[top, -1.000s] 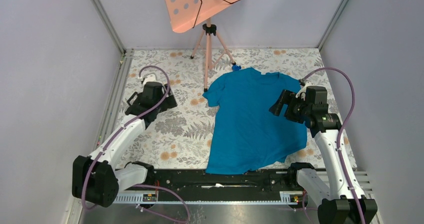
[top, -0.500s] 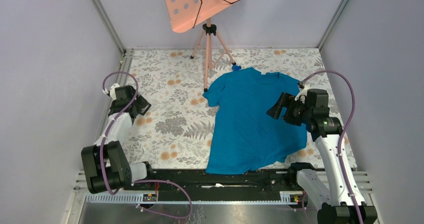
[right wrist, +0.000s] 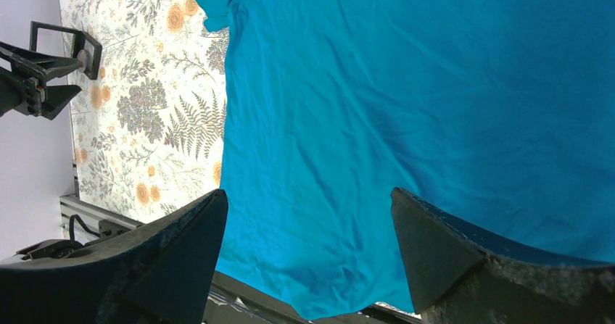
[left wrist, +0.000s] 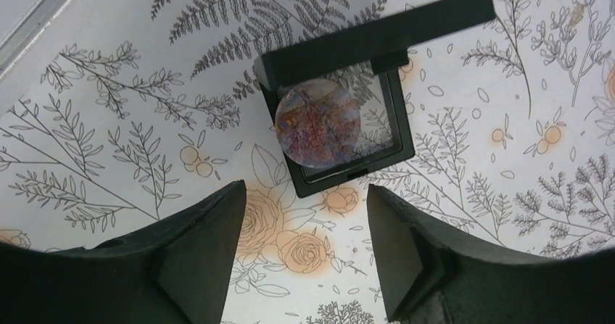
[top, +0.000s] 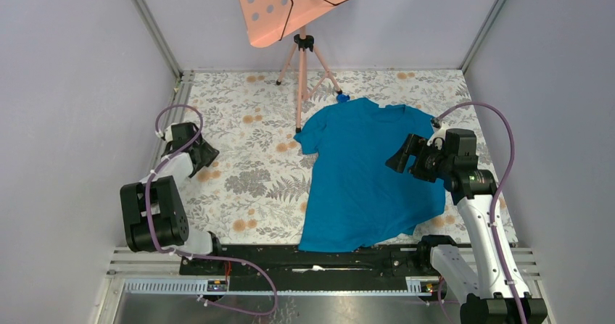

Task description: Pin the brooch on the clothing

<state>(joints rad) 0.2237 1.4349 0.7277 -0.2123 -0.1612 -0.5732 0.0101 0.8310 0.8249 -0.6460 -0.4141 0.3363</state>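
The left jaws stand apart with nothing between them, poised above the brooch, which sits just beyond their tips. The round, mottled disc lies inside the black square frame, whose lid is swung open at the far side. The frame rests on the floral surface, near its left edge and well apart from the T-shirt.

The right jaws are spread wide and hold nothing. They hang over the shirt, which lies spread out right of the middle.

The step in hand looks like the pick-up of the brooch, not yet made. The next move likely calls for lowering the left jaws squarely over the disc and closing on its thin rim. The frame's raised border leaves little room, so a tip could catch it and drag the frame along.
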